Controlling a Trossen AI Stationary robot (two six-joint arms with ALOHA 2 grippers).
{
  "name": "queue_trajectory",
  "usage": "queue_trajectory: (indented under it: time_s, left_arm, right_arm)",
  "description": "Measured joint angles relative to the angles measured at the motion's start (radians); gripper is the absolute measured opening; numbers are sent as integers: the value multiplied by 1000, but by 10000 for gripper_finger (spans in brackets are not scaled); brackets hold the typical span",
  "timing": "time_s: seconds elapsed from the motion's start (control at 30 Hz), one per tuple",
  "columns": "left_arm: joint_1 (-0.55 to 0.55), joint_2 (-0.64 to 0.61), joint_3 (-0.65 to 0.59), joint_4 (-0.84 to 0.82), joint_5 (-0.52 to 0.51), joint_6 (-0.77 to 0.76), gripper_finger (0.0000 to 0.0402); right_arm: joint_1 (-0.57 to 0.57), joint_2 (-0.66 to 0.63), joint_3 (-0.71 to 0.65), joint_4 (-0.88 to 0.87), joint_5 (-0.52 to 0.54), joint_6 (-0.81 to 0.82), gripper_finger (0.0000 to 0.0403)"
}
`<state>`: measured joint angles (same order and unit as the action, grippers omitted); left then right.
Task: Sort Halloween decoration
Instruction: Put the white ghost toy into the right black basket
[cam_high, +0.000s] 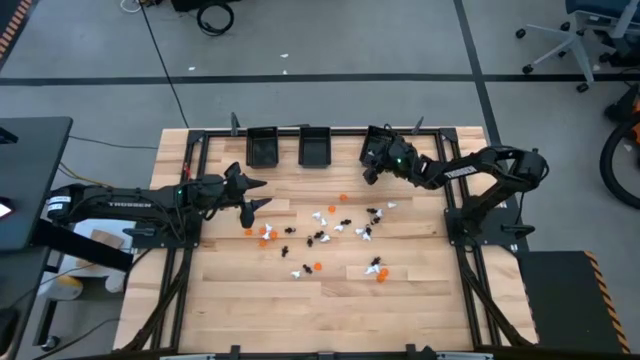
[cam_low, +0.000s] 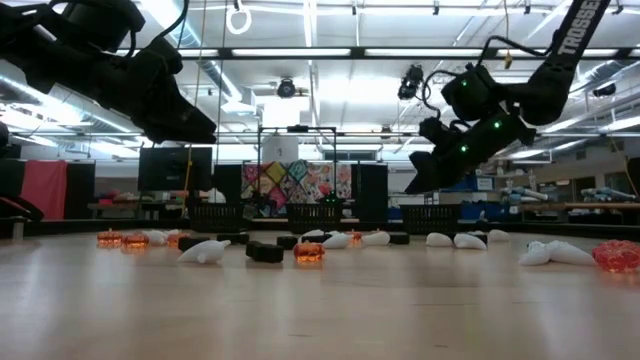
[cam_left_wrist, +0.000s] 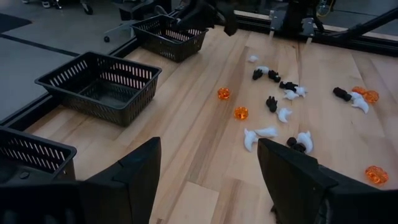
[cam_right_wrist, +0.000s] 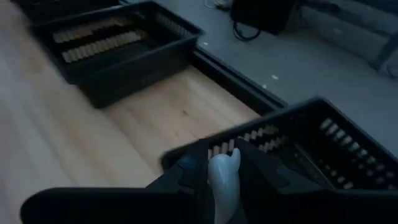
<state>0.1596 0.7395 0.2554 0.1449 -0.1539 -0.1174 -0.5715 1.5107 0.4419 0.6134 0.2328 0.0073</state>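
Small orange, black and white Halloween decoration pieces (cam_high: 320, 236) lie loose on the wooden table's middle, also in the left wrist view (cam_left_wrist: 273, 106). My right gripper (cam_high: 370, 165) hangs at the far side over the right-hand black bin (cam_right_wrist: 311, 143), shut on a white piece (cam_right_wrist: 224, 177). My left gripper (cam_high: 255, 196) waits open above the table at the left, its fingers (cam_left_wrist: 140, 171) apart with nothing between them, short of the scattered pieces. My right gripper pinches the white piece (cam_right_wrist: 225, 169) between its two fingers (cam_right_wrist: 186, 177), whose tips it overtops by its rounded end. The fingers slant down from the table's right toward the far edge. The piece is lifted clear of the table, over the bin's inside.
Three black slotted bins stand in a row at the far edge: left (cam_high: 262, 146), middle (cam_high: 316, 146) and right (cam_high: 382, 138). A black frame rail (cam_high: 300, 129) borders the table. Bare wood lies along the near edge (cam_high: 320, 310).
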Motion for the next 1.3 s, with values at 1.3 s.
queue_trajectory:
  time_s: [1.3]
  left_arm:
    - [0,0,0,73,-1,86,254]
  right_arm:
    - [413,-258,-221,-158,178,202,153]
